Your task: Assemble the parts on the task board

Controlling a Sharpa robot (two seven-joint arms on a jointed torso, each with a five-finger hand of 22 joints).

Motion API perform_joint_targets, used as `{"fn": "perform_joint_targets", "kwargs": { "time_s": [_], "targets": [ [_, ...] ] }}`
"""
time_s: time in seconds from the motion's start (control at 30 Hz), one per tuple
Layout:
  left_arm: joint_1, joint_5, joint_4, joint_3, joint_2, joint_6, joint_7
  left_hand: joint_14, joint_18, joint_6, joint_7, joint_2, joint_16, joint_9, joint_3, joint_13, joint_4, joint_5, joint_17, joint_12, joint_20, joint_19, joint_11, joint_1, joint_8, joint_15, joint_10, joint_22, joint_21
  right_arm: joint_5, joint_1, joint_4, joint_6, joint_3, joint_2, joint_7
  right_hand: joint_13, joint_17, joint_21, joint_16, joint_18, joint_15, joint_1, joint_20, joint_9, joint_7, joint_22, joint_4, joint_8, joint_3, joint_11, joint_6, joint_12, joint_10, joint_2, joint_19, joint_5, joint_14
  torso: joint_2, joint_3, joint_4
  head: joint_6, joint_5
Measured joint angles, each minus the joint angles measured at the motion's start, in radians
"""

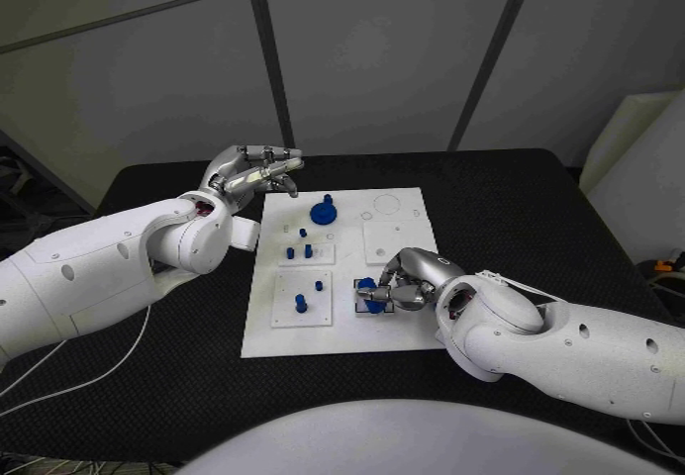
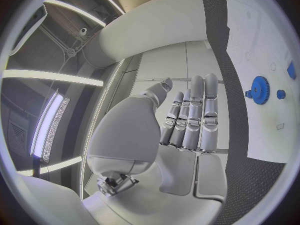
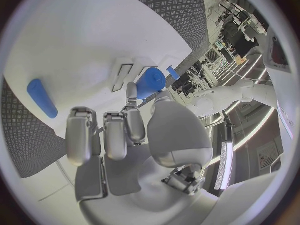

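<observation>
You have the white rectangular task board lying flat in the middle of the black table, and no writing or label on it can be read. A blue toothed gear on a short hub stands on the board's far half; in the left wrist view the same gear has a small blue round piece just beside it. Nearer the middle, small blue pegs stand upright in a raised white oblong block, and another blue peg stands in the white block on the board's near left. At the near centre, your right hand is held above the board with its fingers curled round a blue cylindrical part — the right wrist view shows that blue cylinder pinched between the thumb and a fingertip, over a dark-outlined slot on the board. That view also shows a blue elongated piece standing on the board, well apart from the hand. Your left hand hangs above the table just beyond the board's far left corner — its fingers lie close together side by side, lightly bent, and hold nothing.
</observation>
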State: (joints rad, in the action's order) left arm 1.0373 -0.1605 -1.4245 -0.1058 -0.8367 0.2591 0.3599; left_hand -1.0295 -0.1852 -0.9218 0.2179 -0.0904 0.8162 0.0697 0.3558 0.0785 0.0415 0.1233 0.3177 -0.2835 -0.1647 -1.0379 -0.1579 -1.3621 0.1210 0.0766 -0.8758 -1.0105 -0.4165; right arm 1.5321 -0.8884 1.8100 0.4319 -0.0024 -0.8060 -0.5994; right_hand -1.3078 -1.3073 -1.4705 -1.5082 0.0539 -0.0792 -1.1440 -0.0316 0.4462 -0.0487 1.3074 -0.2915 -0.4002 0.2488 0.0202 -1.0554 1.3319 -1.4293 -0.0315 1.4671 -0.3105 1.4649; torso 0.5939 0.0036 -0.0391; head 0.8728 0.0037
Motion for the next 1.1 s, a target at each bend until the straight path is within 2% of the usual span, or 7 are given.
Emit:
{"fn": "perform_joint_targets", "kwargs": {
  "time_s": [0.07, 0.27, 0.4, 0.6, 0.7, 0.83, 1.1],
  "targets": [
    [0.0, 0.0, 0.0, 0.0, 0.0, -0.001, 0.0, 0.0, 0.0, 0.0, 0.0, 0.0, 0.0, 0.0, 0.0, 0.0, 0.0, 0.0, 0.0, 0.0, 0.0, 0.0, 0.0, 0.0, 0.0, 0.0, 0.0, 0.0, 0.0, 0.002, 0.0, -0.003, 0.0, 0.0, 0.001, -0.005, 0.0, 0.0, 0.0, 0.0, 0.0, 0.0, 0.015, 0.0, 0.004, 0.0, 0.0, -0.002, -0.001, 0.009, 0.0, 0.0, -0.008, 0.0, -0.003, 0.0, 0.014, 0.0, 0.0, -0.0002, 0.0, 0.0, 0.0],
    [0.0, 0.0, 0.0, 0.0, -0.001, -0.002, -0.001, 0.0, 0.0, 0.0, 0.0, 0.0, 0.0, 0.0, 0.0, 0.0, 0.0, 0.0, 0.0, 0.0, 0.0, 0.0, 0.0, 0.0, 0.0, 0.0, 0.0, 0.0, 0.0, 0.01, -0.001, -0.005, 0.004, 0.0, 0.003, -0.016, 0.0, 0.0, 0.0, 0.004, 0.0, 0.0, 0.076, 0.0, 0.02, -0.004, 0.0, -0.001, -0.003, 0.028, 0.0, 0.011, -0.025, 0.008, 0.011, 0.0, 0.093, 0.0, -0.001, -0.0002, -0.0001, 0.0, 0.002],
    [0.0, 0.0, 0.001, 0.0, -0.001, -0.003, -0.001, 0.0, 0.0, 0.0, 0.0, 0.0, 0.0, 0.0, 0.0, 0.0, 0.0, 0.0, 0.0, 0.0, 0.0, 0.0, 0.0, 0.0, 0.0, 0.0, 0.0, 0.001, 0.0, 0.016, -0.001, -0.004, 0.01, 0.0, 0.003, -0.017, 0.0, 0.0, 0.0, 0.004, 0.0, 0.0, 0.11, 0.0, 0.028, -0.004, 0.0, -0.001, -0.003, 0.028, 0.0, 0.011, -0.031, 0.008, 0.02, 0.0, 0.126, 0.0, -0.001, 0.0002, -0.0011, 0.0, 0.002],
    [0.0, 0.0, 0.001, 0.0, 0.0, -0.003, -0.002, 0.0, 0.0, 0.0, 0.0, 0.0, 0.0, 0.0, 0.0, 0.0, 0.0, 0.0, 0.0, 0.0, 0.0, 0.0, 0.0, 0.0, 0.0, 0.0, 0.0, 0.001, 0.0, 0.023, -0.001, 0.007, 0.018, 0.0, -0.003, -0.011, 0.0, 0.0, 0.0, 0.004, 0.0, 0.0, 0.126, 0.0, 0.036, -0.003, 0.0, -0.003, -0.003, 0.023, 0.0, 0.011, -0.031, 0.008, 0.016, 0.0, 0.128, 0.0, -0.001, 0.0005, -0.0016, 0.0, 0.001],
    [0.0, 0.0, 0.001, 0.0, 0.0, -0.004, -0.002, 0.0, 0.0, 0.0, 0.0, 0.0, 0.0, 0.0, 0.0, 0.0, 0.0, 0.0, 0.0, 0.0, 0.0, 0.0, 0.0, 0.0, 0.0, 0.0, 0.0, 0.001, 0.0, 0.025, 0.0, 0.014, 0.022, 0.0, -0.008, -0.006, 0.0, -0.001, 0.0, 0.004, 0.0, 0.0, 0.124, 0.0, 0.041, -0.003, 0.0, 0.004, -0.003, 0.014, 0.0, 0.011, -0.031, 0.008, 0.015, 0.0, 0.107, 0.0, -0.001, 0.0008, -0.0016, 0.0, 0.001],
    [0.0, 0.0, 0.001, 0.0, 0.0, -0.005, -0.002, 0.0, 0.0, 0.0, 0.0, 0.0, 0.0, 0.0, 0.0, 0.0, 0.0, 0.0, 0.0, 0.0, 0.0, 0.0, 0.0, 0.0, 0.0, 0.0, 0.0, 0.001, 0.0, 0.03, 0.0, 0.024, 0.026, 0.0, -0.019, 0.006, 0.0, -0.001, 0.0, 0.004, 0.0, 0.0, 0.004, 0.0, 0.053, -0.001, 0.0, 0.041, -0.003, -0.016, 0.0, 0.014, -0.031, 0.008, 0.012, 0.0, 0.065, 0.0, -0.001, 0.0008, -0.0015, 0.0, 0.001],
    [0.0, 0.0, 0.002, 0.0, -0.001, -0.006, -0.003, 0.0, 0.0, 0.0, 0.0, 0.0, 0.0, 0.0, 0.0, 0.0, 0.0, 0.0, 0.0, 0.0, 0.0, 0.0, 0.0, 0.0, 0.0, 0.0, 0.0, 0.001, 0.0, 0.04, 0.0, 0.035, 0.025, 0.0, -0.028, 0.029, 0.0, -0.001, 0.0, 0.004, 0.0, 0.0, -0.106, 0.0, 0.067, -0.001, 0.0, 0.076, -0.006, -0.024, 0.0, 0.014, -0.031, 0.007, 0.022, 0.0, 0.073, 0.0, 0.0, 0.0008, -0.0006, 0.0, 0.0]
  ]
}}
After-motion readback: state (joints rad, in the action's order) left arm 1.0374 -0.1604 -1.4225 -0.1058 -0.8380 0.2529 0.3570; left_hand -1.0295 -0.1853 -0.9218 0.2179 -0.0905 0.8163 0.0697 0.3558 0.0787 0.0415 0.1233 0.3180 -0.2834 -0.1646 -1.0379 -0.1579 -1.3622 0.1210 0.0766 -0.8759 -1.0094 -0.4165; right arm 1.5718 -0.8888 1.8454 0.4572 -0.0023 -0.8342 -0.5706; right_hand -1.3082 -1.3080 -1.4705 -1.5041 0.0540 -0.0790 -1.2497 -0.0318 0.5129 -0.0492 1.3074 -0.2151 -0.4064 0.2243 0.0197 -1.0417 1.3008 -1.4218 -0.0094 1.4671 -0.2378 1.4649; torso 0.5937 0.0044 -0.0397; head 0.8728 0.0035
